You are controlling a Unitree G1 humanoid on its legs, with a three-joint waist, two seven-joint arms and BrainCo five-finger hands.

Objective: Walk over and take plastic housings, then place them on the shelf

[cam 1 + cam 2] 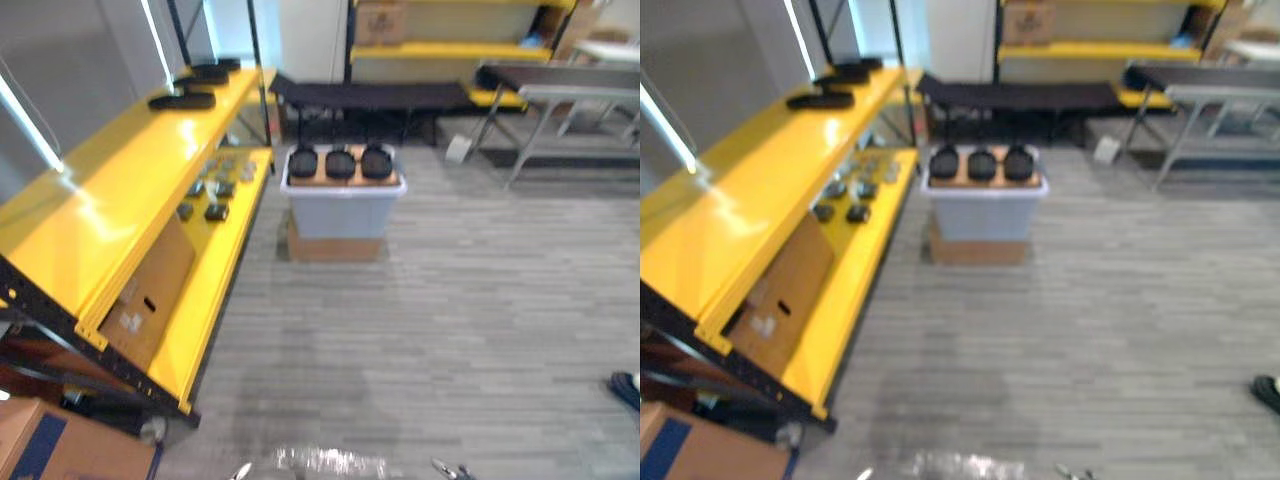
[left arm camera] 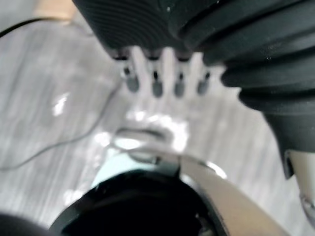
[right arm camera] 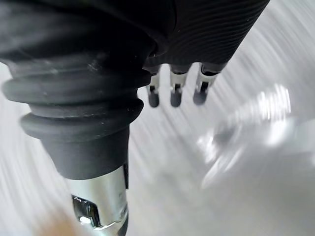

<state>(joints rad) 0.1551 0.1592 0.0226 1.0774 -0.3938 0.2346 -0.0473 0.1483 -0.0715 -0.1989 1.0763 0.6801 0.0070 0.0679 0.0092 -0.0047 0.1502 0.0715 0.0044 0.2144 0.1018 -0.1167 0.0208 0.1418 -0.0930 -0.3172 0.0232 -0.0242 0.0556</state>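
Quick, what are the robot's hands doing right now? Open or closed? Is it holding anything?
Left hand: open, fingers straight, holding nothing.
Right hand: open, fingers straight, holding nothing.

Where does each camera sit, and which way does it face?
Left eye view: on the head, looking down at yellow shelf and grey bin with black housings.
Right eye view: beside it, sharing that scene.
Left wrist view: on that wrist, facing floor past open left hand.
Right wrist view: on that wrist, facing floor past open right hand.
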